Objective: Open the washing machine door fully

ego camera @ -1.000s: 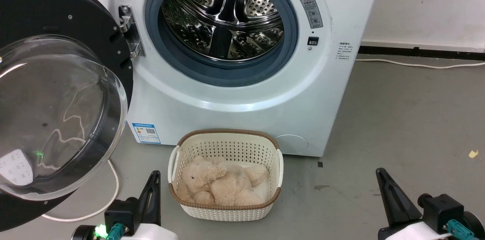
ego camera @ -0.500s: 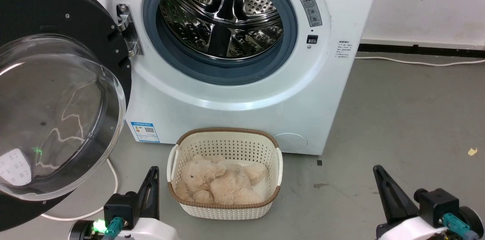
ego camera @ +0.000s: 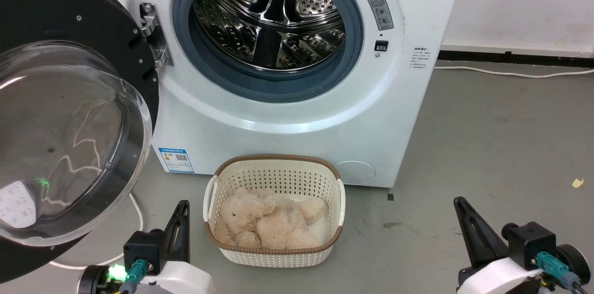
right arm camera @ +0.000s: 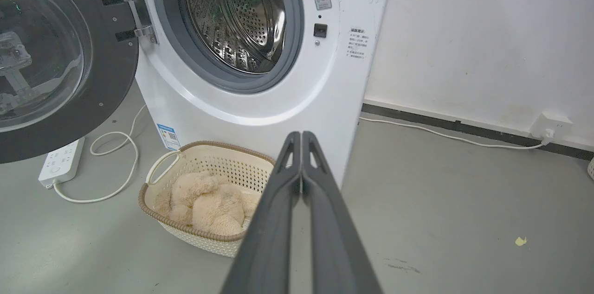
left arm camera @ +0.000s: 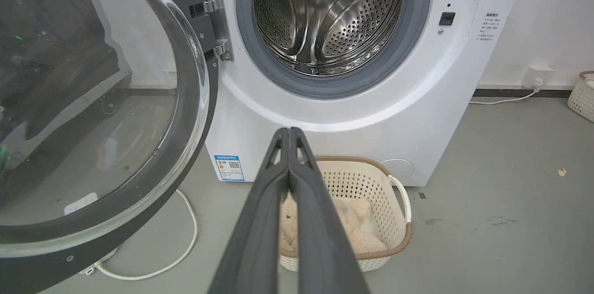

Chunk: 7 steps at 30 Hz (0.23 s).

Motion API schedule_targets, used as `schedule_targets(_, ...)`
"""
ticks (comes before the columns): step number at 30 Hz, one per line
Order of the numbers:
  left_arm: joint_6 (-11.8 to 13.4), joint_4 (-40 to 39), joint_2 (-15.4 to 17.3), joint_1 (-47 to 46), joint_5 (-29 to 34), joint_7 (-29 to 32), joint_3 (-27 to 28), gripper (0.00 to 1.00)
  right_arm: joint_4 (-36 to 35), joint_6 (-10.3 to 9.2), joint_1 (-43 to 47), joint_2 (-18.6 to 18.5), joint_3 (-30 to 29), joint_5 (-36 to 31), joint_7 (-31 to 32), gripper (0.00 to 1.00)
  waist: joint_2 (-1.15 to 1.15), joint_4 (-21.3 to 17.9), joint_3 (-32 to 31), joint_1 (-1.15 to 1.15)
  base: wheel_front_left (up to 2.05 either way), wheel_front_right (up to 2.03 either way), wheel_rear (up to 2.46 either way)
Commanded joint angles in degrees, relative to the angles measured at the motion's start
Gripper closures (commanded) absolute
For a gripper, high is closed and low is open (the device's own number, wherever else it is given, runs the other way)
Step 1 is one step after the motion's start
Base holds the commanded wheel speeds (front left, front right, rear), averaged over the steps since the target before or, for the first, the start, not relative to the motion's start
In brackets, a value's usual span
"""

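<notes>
While holding left fingers [left arm camera: 269,201] and right fingers [right arm camera: 280,201] each pressed together, low and well apart from the washing machine door [ego camera: 69,122], seems done or nearly so: hangs swung wide, left of the drum [ego camera: 274,20].

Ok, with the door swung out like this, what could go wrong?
The large round glossy black door sits close to the left gripper; lifting that arm might knock it. The white power strip and its cable lie below the door, so rolling closer could snag them.

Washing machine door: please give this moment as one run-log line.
washing machine door wide open | left gripper shut, empty | right gripper shut, empty | plush toy in basket
</notes>
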Motion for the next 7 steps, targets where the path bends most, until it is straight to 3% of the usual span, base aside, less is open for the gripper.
schedule_targets(1,-0.4,-0.4,-0.4,-1.2,0.7,0.4,0.5,1.00,-0.3,-0.05,-0.8,0.1,0.2,-0.5,0.4,1.00,0.00,0.0,0.0,0.00,0.00,0.00,0.00)
schedule_targets(7,-0.9,-0.6,-0.7,-1.4,1.4,1.1,1.2,1.00,-0.4,-0.05,-1.2,0.1,0.3,-0.8,1.1,1.00,0.00,-0.1,0.2,0.00,0.00,0.00,0.00)
